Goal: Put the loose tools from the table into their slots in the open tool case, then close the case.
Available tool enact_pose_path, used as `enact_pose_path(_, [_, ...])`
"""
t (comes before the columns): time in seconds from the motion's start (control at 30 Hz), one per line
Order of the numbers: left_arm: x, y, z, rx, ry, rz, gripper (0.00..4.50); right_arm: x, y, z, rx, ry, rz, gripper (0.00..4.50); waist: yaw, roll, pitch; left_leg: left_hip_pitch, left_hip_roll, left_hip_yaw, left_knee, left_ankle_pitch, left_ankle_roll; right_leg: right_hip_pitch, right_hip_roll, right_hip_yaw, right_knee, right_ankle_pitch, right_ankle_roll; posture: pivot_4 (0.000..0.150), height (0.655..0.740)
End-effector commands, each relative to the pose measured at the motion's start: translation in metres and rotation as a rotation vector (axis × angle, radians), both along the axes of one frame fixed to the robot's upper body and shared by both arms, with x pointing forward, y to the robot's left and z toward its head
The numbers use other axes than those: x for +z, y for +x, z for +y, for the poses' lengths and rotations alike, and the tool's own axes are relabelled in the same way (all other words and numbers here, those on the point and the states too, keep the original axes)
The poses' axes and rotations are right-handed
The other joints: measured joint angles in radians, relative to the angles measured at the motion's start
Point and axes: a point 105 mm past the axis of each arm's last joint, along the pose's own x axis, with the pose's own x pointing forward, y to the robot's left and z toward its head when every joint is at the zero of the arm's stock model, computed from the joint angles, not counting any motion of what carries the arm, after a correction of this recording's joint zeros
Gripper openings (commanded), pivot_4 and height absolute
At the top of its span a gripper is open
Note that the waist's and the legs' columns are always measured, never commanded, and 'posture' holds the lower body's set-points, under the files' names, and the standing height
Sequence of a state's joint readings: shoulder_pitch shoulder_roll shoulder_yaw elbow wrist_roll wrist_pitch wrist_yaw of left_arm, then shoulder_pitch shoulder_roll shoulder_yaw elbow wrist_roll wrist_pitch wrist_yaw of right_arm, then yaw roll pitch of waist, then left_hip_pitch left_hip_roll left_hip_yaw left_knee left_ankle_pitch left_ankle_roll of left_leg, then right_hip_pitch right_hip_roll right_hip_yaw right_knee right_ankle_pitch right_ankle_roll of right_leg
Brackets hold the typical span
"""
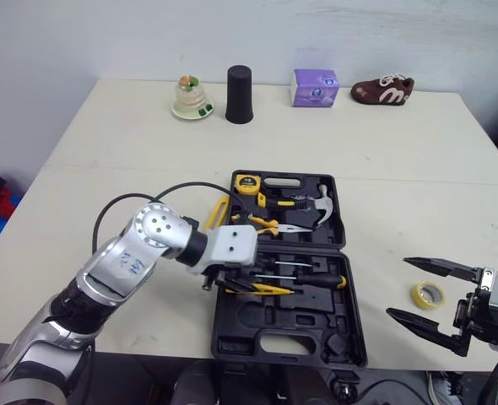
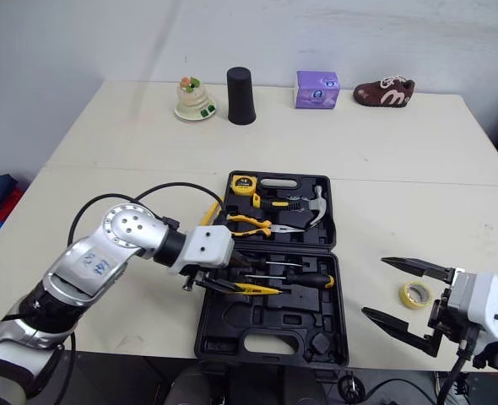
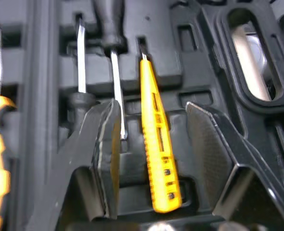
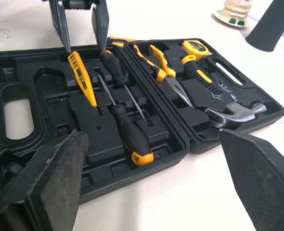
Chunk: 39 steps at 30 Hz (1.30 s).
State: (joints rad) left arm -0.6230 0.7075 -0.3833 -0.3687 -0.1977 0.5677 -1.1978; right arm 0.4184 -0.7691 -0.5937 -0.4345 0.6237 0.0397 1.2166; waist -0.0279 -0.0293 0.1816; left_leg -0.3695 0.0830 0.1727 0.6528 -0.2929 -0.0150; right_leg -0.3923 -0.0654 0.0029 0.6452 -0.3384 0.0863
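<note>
The black tool case [image 1: 257, 333] lies open at the table's front middle. Its lid half holds a tape measure [image 1: 247, 183], a hammer [image 1: 312, 205] and yellow-handled pliers [image 1: 270, 224]. The near half holds screwdrivers [image 1: 304, 278] and a yellow tester screwdriver [image 3: 156, 159]. My left gripper [image 3: 153, 105] hovers open over the near half, one finger on each side of the tester, neither touching it. A yellow tape roll [image 1: 428, 294] lies loose on the table to the right of the case. My right gripper [image 1: 398, 288] stands open above that roll, with nothing between its fingers.
Along the table's far edge stand a glass dish with a figurine [image 1: 192, 99], a black cup [image 1: 239, 94], a purple box [image 1: 316, 87] and a brown shoe-shaped object [image 1: 382, 89]. The case's near edge sits close to the table's front edge.
</note>
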Motion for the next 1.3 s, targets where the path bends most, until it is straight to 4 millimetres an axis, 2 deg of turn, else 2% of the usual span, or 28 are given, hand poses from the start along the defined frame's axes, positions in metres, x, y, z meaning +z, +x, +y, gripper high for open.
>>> enact_pose_path(0.03, [0.010,-0.002,-0.004,-0.057,-0.145,-0.012,2.05,0.000,-0.002,-0.004,-0.002,-0.002,-0.015,4.50,0.001,0.000,0.000,0.000,0.000,0.000,0.000,0.000,0.000,0.000,0.000,0.000,0.000,0.000,0.000,0.150,0.7400])
enact_pose_path(0.1, [0.010,-0.005,-0.007,-0.089,-0.225,0.006,1.50,-0.003,-0.003,-0.007,-0.009,-0.001,-0.009,4.50,0.002,0.000,0.000,-0.001,0.000,0.000,0.000,0.000,0.000,0.000,0.000,0.000,-0.001,0.000,0.000,0.150,0.7400])
enact_pose_path(0.2, [0.004,-0.006,-0.009,-0.076,-0.281,0.066,0.08,-0.006,-0.003,-0.008,-0.013,0.002,-0.007,4.50,0.002,0.000,0.000,-0.001,0.000,0.000,0.001,0.000,0.000,0.000,0.000,0.000,-0.001,0.000,0.000,0.150,0.7400])
enact_pose_path(0.23, [0.000,-0.007,-0.009,-0.084,-0.277,0.061,0.02,-0.007,-0.003,-0.009,-0.014,0.002,-0.006,4.50,0.002,0.000,0.000,-0.001,0.000,0.000,0.001,0.000,0.001,0.000,0.000,0.000,-0.001,0.000,0.001,0.150,0.7400])
enact_pose_path(0.47, [-0.032,-0.005,-0.006,-0.060,-0.189,0.089,0.02,-0.014,-0.009,-0.011,-0.019,0.007,0.014,4.50,0.000,0.000,0.000,-0.001,0.000,0.000,0.002,0.000,0.000,0.000,0.000,0.000,0.000,0.000,0.001,0.150,0.7400])
enact_pose_path(0.6, [-0.041,0.000,-0.010,-0.027,-0.193,0.084,0.02,-0.015,-0.010,-0.013,-0.039,0.008,0.012,4.50,0.001,0.000,0.000,-0.001,0.000,0.000,0.001,0.000,0.001,0.000,0.000,0.000,-0.001,0.000,0.001,0.150,0.7400])
enact_pose_path(0.7, [-0.055,-0.005,-0.007,-0.072,-0.118,0.086,0.02,-0.015,-0.008,-0.014,-0.051,0.006,0.004,4.50,0.001,0.000,0.000,-0.001,0.000,0.000,0.001,0.000,0.001,0.000,0.000,0.000,-0.001,0.000,0.001,0.150,0.7400])
enact_pose_path(0.9, [-0.070,0.009,-0.005,0.035,-0.075,0.098,0.02,-0.014,-0.007,-0.015,-0.061,0.003,-0.005,4.50,0.001,0.002,-0.001,0.000,0.000,0.000,0.001,0.000,0.001,0.001,-0.001,0.000,-0.001,0.000,0.001,0.150,0.7400])
enact_pose_path(1.03, [-0.082,0.010,0.001,0.090,-0.031,0.142,0.02,-0.014,-0.006,-0.015,-0.066,0.005,-0.007,4.50,0.001,0.004,-0.004,0.001,-0.001,-0.001,0.001,0.000,0.003,0.003,-0.003,0.000,-0.001,0.001,0.002,0.150,0.7400])
enact_pose_path(1.2, [-0.087,0.008,0.002,0.155,-0.051,0.211,0.02,-0.014,-0.006,-0.015,-0.069,0.009,-0.007,4.50,0.001,0.009,-0.012,0.002,-0.001,-0.001,0.001,-0.004,0.009,0.004,-0.003,0.000,-0.001,0.001,0.002,0.150,0.7400])
enact_pose_path(1.27, [-0.087,0.004,0.003,0.121,-0.049,0.205,0.02,-0.014,-0.006,-0.014,-0.070,0.010,-0.007,4.50,0.001,0.010,-0.013,0.003,-0.001,-0.001,0.001,-0.004,0.009,0.004,-0.003,0.000,-0.001,0.001,0.002,0.150,0.7400])
enact_pose_path(1.3, [-0.079,0.003,0.000,0.085,-0.095,0.180,0.02,-0.014,-0.006,-0.015,-0.074,0.010,-0.008,4.50,0.000,0.010,-0.014,0.004,-0.001,-0.001,0.001,-0.004,0.009,0.006,-0.003,0.000,-0.001,0.001,0.002,0.150,0.7400])
